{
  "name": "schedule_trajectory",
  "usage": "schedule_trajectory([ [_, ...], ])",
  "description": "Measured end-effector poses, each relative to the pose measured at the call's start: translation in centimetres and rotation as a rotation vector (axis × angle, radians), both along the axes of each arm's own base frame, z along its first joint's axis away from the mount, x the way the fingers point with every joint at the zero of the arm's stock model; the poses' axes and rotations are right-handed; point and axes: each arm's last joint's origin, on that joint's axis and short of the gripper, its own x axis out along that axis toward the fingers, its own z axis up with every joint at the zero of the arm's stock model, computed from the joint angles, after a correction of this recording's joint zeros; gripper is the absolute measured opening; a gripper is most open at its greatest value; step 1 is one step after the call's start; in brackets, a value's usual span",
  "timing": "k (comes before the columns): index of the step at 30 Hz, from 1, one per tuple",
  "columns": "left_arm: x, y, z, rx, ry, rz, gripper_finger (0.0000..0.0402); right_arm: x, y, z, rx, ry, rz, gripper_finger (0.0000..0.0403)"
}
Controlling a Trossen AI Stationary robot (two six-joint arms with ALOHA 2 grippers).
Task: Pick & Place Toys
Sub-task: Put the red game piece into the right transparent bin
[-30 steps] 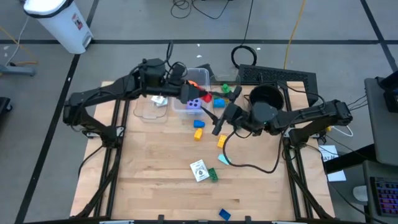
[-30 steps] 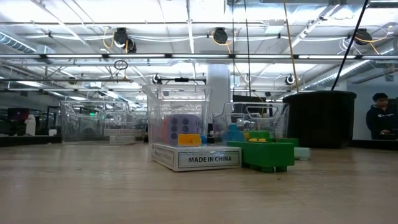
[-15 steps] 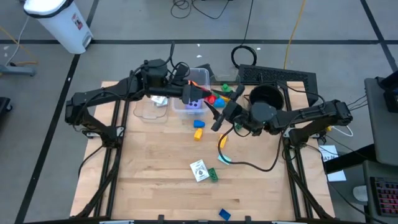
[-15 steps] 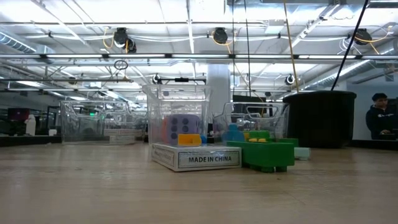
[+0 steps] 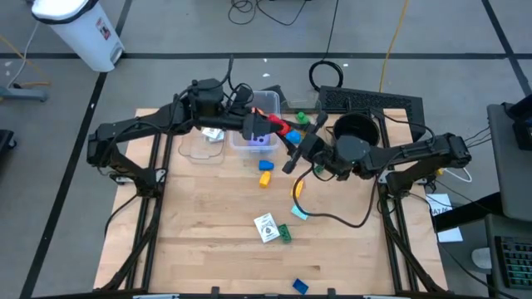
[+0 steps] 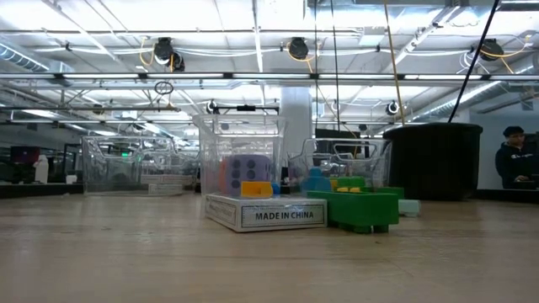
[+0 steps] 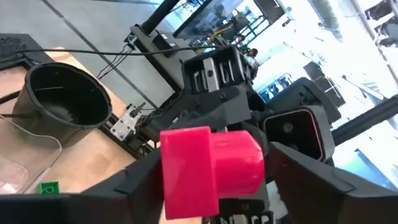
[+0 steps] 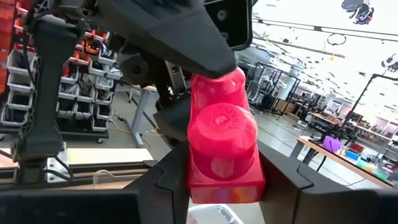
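Observation:
A red plastic brick [image 5: 283, 129] hangs in the air over the clear bins, between my two grippers. My left gripper [image 5: 268, 126] reaches it from the table's left; in the left wrist view its fingers stand on either side of the brick [image 7: 211, 165], and a narrow gap shows at one side. My right gripper [image 5: 293, 143] comes from the right and is shut on the brick [image 8: 222, 146]. A purple die [image 5: 260, 139] lies in the bin below. Neither gripper shows in the low view. My right gripper pinches the red brick's two side walls [image 8: 194, 174] between its two fingers [image 8: 168, 180], near the brick's end toward the table's right. The fingers come about level from the right. The brick is lifted clear, its studs facing my right wrist camera.
Loose on the table lie blue [image 5: 266, 165] and yellow [image 5: 297, 188] bricks, a card box [image 5: 266, 227] beside a green brick [image 5: 284, 234], and a blue brick [image 5: 299, 286] near the front edge. A black pot [image 5: 356, 129] stands at the right, and a second clear bin [image 5: 199, 145] at the left.
My right gripper's fingers have swung in toward the red brick at my left gripper's tips. Both arms have otherwise stayed in place, and the brick stays in the air over the bins.

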Motion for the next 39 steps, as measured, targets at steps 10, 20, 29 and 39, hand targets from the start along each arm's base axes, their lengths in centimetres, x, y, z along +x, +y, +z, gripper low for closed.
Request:
schedule_trajectory([
  [10,-1.8,2.2,1.9,0.086,-0.123,0.026,0.0331,-0.8,-0.7,0.7,0.024,-0.036,-0.054,0.0128],
  [20,-6.4,2.6,4.9,0.220,-0.221,0.095,0.0301,-4.2,-3.9,2.1,0.153,-0.074,-0.218,0.0129],
  [29,-6.6,0.1,5.4,0.282,-0.252,-0.006,0.0279,-3.9,-10.3,-2.7,0.421,0.170,-0.213,0.0129],
  [39,-5.8,-4.3,4.9,0.296,-0.221,-0.134,0.0277,-3.6,-15.4,-12.9,0.638,0.293,-0.302,0.0129],
])
